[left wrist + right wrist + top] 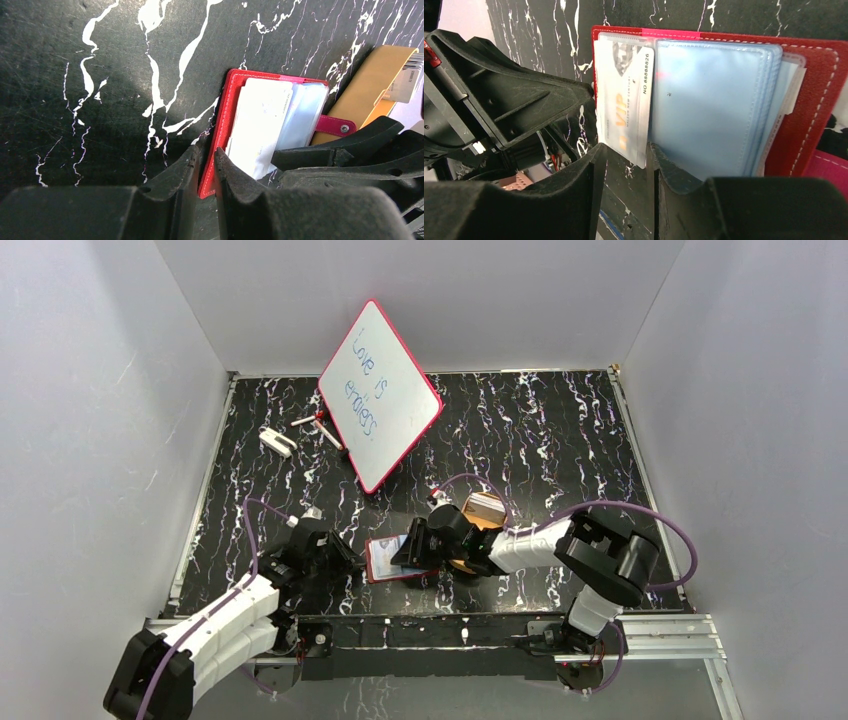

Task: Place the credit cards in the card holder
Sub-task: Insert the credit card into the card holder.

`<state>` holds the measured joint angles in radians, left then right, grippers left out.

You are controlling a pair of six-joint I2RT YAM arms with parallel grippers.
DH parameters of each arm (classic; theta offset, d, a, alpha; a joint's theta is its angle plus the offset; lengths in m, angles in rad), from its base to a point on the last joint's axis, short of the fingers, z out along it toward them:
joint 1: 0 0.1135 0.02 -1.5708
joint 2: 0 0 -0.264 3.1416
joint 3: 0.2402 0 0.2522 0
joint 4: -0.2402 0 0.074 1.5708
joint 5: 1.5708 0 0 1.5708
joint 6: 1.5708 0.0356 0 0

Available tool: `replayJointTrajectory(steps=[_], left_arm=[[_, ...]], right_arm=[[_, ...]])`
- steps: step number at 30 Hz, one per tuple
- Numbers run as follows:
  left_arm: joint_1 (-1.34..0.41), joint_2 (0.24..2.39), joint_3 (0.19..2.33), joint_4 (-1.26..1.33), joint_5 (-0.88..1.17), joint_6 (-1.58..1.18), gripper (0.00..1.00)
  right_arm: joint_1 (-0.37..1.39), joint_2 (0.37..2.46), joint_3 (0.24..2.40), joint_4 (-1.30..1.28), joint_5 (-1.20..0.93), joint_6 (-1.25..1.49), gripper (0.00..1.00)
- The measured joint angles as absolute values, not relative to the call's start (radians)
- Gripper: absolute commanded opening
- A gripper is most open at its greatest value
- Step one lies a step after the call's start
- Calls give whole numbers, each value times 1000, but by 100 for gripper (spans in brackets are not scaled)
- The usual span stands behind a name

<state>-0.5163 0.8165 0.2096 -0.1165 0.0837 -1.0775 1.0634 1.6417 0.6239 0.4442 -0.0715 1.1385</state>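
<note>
The left hand was slightly open at the holder's red edge. The right hand hung released beside a card on the holder; whether a sleeve enclosed it was unclear.

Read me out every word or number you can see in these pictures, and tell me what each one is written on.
"Love is endless": handwritten on the whiteboard.
"VIP": on the credit card in the card holder.
"NO 88888826": along that card's edge.
"NEW CENTURY": small print beside VIP; the word before it is too small to read.
The barcode label in the left wrist view is too blurred to read.
</note>
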Motion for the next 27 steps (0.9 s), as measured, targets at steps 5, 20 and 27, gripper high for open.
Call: replayJointTrajectory(steps=[5,20,27], left_arm=[[-519,812,215,-134,78,-1075,18],[-519,803,218,-151,72,-1074,18],[-519,746,249,-255,40,-1061,23]], right_arm=[[1062,1633,629,417,-62,1120,42],[1060,1740,719,435,-134,1097,40],[1060,1671,721,347,-129,1045,44]])
